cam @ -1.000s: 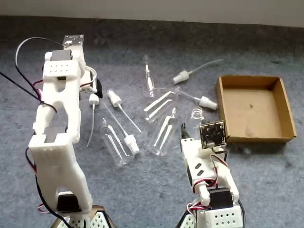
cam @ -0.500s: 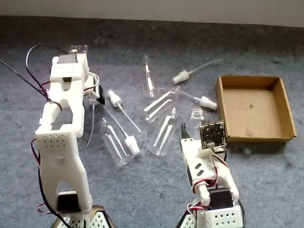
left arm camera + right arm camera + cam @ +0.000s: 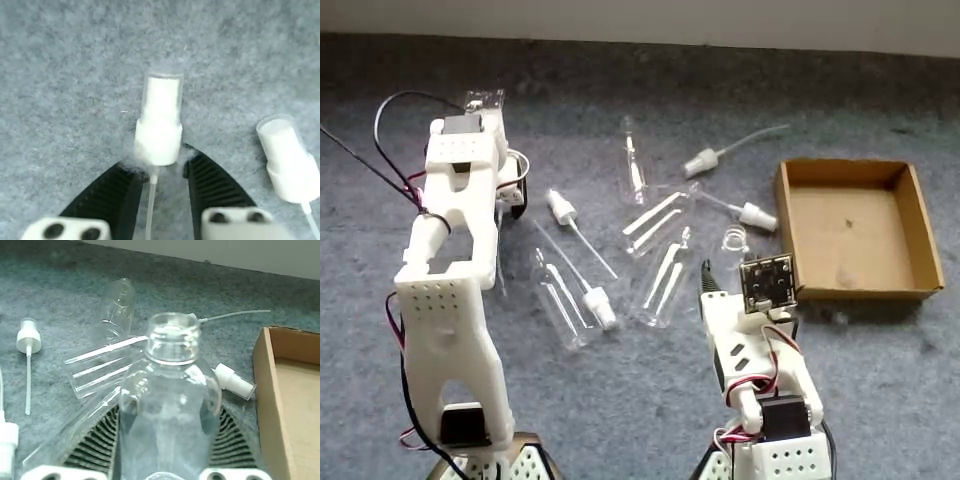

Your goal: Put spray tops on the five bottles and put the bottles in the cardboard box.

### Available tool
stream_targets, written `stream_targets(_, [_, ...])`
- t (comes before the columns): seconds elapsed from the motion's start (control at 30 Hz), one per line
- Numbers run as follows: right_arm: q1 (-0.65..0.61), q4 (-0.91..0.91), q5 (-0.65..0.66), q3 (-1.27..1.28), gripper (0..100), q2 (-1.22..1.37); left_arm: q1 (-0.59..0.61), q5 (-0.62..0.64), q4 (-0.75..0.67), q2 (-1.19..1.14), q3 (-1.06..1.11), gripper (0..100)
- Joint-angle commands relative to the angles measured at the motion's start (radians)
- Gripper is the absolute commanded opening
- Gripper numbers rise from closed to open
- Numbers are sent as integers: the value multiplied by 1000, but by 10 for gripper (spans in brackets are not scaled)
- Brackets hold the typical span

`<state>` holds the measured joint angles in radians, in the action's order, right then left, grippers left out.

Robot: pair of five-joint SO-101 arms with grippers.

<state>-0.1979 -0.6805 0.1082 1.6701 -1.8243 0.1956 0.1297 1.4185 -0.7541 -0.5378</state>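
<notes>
My left gripper (image 3: 159, 172) is down on the carpet, its black fingers (image 3: 121, 186) pressed on the collar of a white spray top (image 3: 159, 125) whose thin tube runs back between them. In the high view that gripper (image 3: 510, 203) sits at the left. My right gripper (image 3: 167, 437) is shut on a clear bottle (image 3: 170, 405), held upright with its neck uncapped; the high view shows this bottle (image 3: 732, 240) just left of the cardboard box (image 3: 910, 215). Several clear bottles (image 3: 663, 278) and loose spray tops (image 3: 599, 300) lie between the arms.
A second spray top (image 3: 290, 160) lies close beside the left gripper. The box wall (image 3: 267, 385) stands right beside the held bottle, with a spray top (image 3: 234, 380) lying against it. Two bottles (image 3: 114, 310) lie beyond the held one.
The left arm swung toward the spray top by its gripper and came down over it, so the cap is now hidden under it in the high view. The right arm has not moved.
</notes>
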Motion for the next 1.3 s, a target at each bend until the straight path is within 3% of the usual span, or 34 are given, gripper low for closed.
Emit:
stream_targets(0.0, [-2,-2,-3,147,95,-8,-1,6,-21,13,-45,173])
stream_targets(0.3, [-2,-2,-3,148,95,-8,8,5,-15,21,-44,383])
stream_targets(0.43, [-2,-2,-3,148,95,-8,10,-18,103,33,-58,413])
stream_targets(0.57, [-2,-2,-3,148,95,-8,31,-109,121,71,-102,411])
stream_targets(1.03, [-7,-33,-3,148,95,-13,61,-117,58,-113,-355,403])
stream_targets(1.27, [-5,-33,-3,148,95,-13,62,-278,60,-220,-452,197])
